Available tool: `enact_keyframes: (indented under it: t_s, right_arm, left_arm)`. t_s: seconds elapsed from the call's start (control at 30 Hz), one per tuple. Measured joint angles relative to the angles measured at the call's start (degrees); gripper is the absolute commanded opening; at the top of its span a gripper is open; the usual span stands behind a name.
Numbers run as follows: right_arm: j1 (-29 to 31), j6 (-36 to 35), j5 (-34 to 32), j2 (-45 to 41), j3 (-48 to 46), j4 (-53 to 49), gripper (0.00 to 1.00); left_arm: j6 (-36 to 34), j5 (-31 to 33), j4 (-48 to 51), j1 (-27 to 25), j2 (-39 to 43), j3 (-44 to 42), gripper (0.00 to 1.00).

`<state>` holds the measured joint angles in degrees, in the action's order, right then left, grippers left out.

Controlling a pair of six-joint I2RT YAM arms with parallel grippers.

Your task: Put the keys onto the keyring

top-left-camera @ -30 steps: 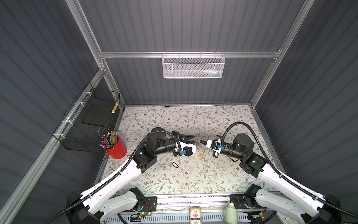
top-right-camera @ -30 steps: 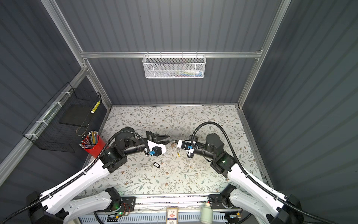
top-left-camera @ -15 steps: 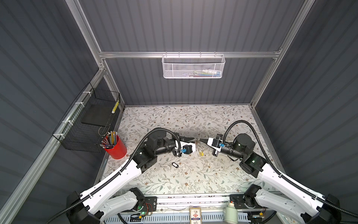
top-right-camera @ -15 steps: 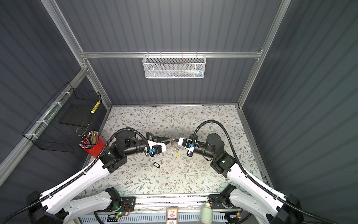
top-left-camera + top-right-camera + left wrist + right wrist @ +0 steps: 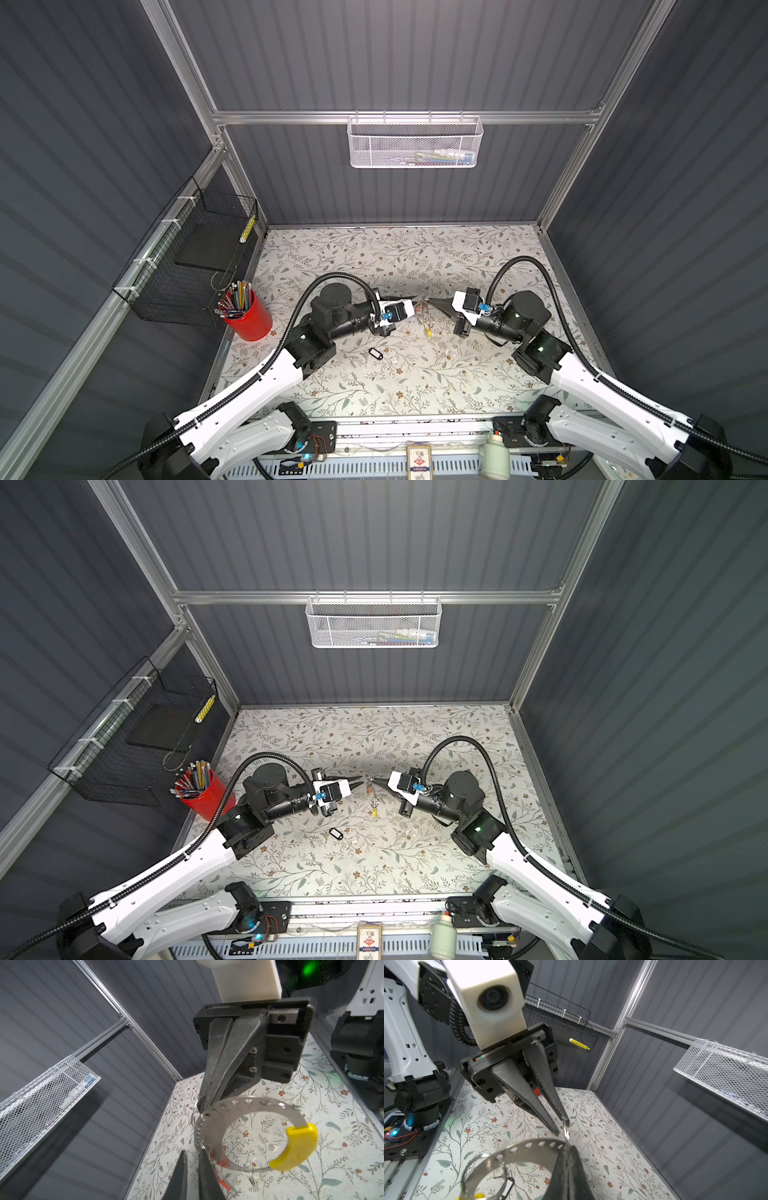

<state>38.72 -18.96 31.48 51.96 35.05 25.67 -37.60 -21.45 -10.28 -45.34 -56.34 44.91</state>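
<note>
In the left wrist view the keyring (image 5: 239, 1103) is a perforated metal band hoop with a yellow segment (image 5: 295, 1147). It hangs above the table, and my right gripper (image 5: 202, 1105) is shut on its band. An orange-red key tag (image 5: 226, 1186) dangles from the hoop by a small wire ring. My left gripper (image 5: 193, 1152) faces the right gripper (image 5: 428, 302) tip to tip. Its jaws stand a narrow gap apart, with one fingertip (image 5: 202, 1151) against the band and nothing seen between them. The black-framed key with the white insert (image 5: 375, 354) lies on the table in front of the left gripper (image 5: 411, 299).
A red cup of pens (image 5: 249, 318) stands at the table's left edge under a black wire basket (image 5: 187, 266). A white mesh basket (image 5: 413, 145) hangs on the back wall. A small bottle (image 5: 494, 457) and a card box (image 5: 419, 463) sit beyond the front edge.
My left gripper has stayed by the hoop, and its jaws have narrowed from wide open to a slim gap. The right gripper has kept hold of the keyring in place.
</note>
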Motion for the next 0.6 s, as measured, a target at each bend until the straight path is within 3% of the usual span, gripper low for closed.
enact_keyframes:
  t_s: [0.6]
  right_arm:
    - [-1.29,8.61,5.01,2.36,-1.2,11.69,0.0]
  left_arm:
    - [6.84,-5.55,-7.58,0.81,-1.4,-0.31,0.11]
